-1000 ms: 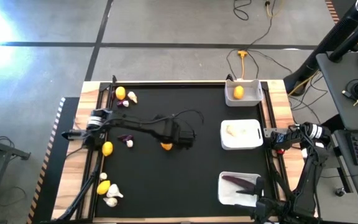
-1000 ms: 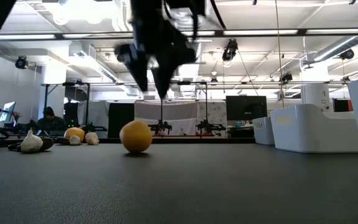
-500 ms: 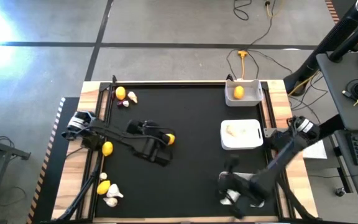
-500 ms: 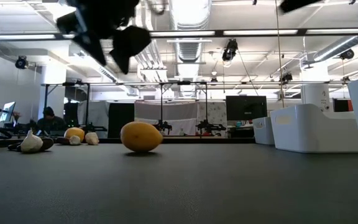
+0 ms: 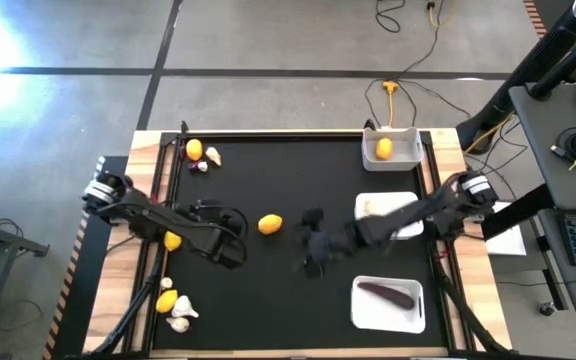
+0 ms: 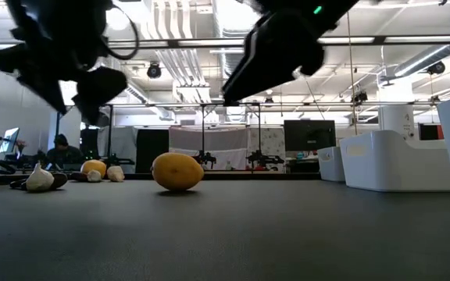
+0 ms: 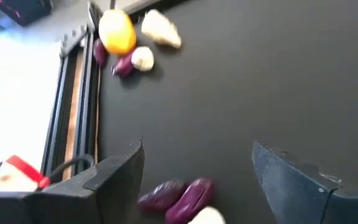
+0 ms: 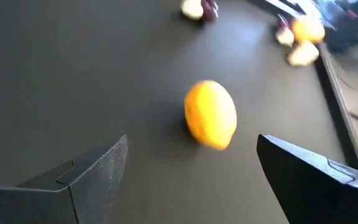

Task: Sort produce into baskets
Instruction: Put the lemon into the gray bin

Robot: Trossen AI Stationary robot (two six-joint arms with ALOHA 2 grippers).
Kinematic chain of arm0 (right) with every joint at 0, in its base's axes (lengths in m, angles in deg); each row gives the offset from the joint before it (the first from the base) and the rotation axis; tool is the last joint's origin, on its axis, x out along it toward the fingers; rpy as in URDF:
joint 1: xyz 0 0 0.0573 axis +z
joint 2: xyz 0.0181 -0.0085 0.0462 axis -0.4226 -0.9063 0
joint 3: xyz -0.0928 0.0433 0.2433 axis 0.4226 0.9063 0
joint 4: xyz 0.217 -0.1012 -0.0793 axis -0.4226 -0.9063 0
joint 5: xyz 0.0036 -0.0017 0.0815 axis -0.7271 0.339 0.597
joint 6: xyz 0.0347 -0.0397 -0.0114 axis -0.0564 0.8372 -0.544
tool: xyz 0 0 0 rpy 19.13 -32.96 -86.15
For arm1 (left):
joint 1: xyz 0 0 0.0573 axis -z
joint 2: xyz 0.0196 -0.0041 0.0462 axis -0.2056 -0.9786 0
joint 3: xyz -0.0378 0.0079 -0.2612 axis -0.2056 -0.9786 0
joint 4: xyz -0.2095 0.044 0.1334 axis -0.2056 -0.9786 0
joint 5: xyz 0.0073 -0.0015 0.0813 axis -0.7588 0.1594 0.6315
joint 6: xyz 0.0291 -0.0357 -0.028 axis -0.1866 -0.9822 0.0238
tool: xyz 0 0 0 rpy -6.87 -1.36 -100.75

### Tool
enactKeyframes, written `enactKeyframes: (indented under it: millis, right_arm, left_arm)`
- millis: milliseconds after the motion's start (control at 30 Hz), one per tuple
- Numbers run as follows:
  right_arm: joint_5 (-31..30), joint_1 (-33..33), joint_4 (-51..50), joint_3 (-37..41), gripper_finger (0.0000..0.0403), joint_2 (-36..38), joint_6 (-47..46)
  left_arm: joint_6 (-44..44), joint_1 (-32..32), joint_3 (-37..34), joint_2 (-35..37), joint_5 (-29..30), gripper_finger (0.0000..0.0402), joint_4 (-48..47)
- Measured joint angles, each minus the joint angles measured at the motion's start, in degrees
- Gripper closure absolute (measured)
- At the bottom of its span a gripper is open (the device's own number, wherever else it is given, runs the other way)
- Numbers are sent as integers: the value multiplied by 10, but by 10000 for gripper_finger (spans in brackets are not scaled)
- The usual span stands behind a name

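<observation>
A yellow lemon (image 5: 270, 224) lies on its side on the black mat; it also shows in the low view (image 6: 176, 171) and the right wrist view (image 8: 211, 115). My right gripper (image 8: 191, 140) is open and empty above the mat (image 5: 306, 248), just right of the lemon and facing it. My left gripper (image 7: 197, 149) is open and empty (image 5: 226, 252), left of the lemon, above two purple eggplant bits (image 7: 179, 196) and a whitish garlic bulb (image 7: 207, 216). Three white baskets stand on the right: one (image 5: 391, 148) holds a lemon, one (image 5: 388, 215) garlic, one (image 5: 388, 303) a dark eggplant.
At the far left corner lie a lemon (image 5: 194, 150), garlic (image 5: 212, 156) and a purple bit (image 5: 200, 167). Another lemon (image 5: 173, 239) lies at the left edge, and a lemon and garlic (image 5: 178, 322) at the near left corner. Bare mat lies in the middle.
My left gripper has gone from beside the lemon toward the table's left and near edges, staying open. The lemon has turned about and lies a little farther back. My right arm has swung from the right near corner out over the mat toward the lemon.
</observation>
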Motion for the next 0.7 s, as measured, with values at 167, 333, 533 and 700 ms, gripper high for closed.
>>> enactKeyframes:
  millis: [167,333,533,700]
  right_arm:
    - [140,-112,113,30,48,0,77]
    - [304,-204,195,34,48,-31,60]
    - [361,-239,207,-1,49,-118,67]
    - [384,-235,214,-27,49,-155,73]
  left_arm:
    - [30,10,-73,74,-20,122,78]
    - [164,-14,-173,163,-9,122,284]
    - [429,-61,-279,264,-44,122,583]
    - [553,-72,-287,328,-110,122,663]
